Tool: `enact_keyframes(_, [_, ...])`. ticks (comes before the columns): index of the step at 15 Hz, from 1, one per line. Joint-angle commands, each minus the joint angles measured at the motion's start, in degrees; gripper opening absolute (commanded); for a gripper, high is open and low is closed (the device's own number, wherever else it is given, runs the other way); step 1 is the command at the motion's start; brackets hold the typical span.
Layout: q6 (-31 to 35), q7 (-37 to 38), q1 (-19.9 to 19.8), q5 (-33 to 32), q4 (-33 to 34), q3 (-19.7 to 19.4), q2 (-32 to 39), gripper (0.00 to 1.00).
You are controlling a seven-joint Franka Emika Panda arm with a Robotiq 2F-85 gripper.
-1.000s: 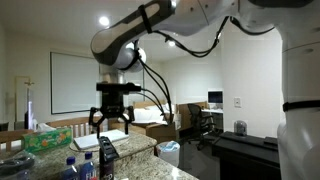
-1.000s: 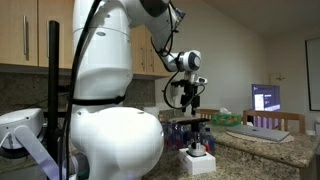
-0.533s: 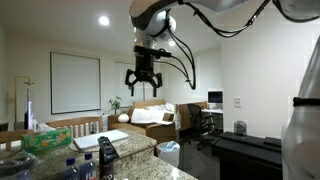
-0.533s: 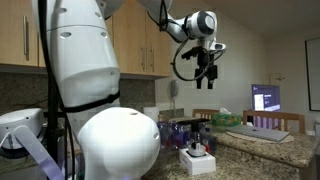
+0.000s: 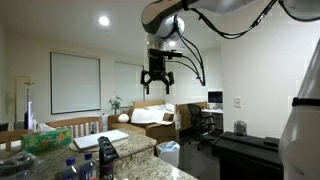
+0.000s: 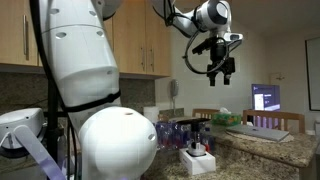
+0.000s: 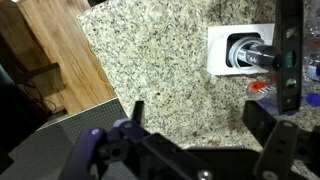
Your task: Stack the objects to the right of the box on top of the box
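A white box (image 7: 222, 40) sits on the granite counter (image 7: 150, 60). A dark cylinder (image 7: 245, 52) shows over the middle of the box, apparently standing on it. In an exterior view the same dark object (image 6: 197, 149) rises from the white box (image 6: 197, 164). A slim black bar (image 7: 290, 50) runs just right of the box in the wrist view; I cannot tell whether it touches the box. My gripper (image 5: 158, 82) (image 6: 222, 72) hangs high above the counter, open and empty. In the wrist view the gripper (image 7: 200, 118) has bare granite between its fingers (image 7: 264, 124).
Clear bottles with blue caps (image 5: 73, 167) (image 6: 185, 130) stand in a cluster on the counter. A green box (image 5: 45, 138) lies at the far end. The counter's edge (image 7: 95, 75) drops to a wooden floor. The robot's white body (image 6: 90, 90) fills one side.
The gripper has climbed from some way above the counter to well overhead and drifted sideways away from the objects. It stayed open and empty throughout.
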Motion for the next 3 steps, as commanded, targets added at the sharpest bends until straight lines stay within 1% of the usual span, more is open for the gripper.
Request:
enact_keyframes(1, [-0.11, -0.18, -0.76, 0.18, 0.13, 0.70, 0.06, 1.00])
enact_keyframes(3, [-0.11, -0.18, -0.76, 0.17, 0.13, 0.74, 0.06, 1.00])
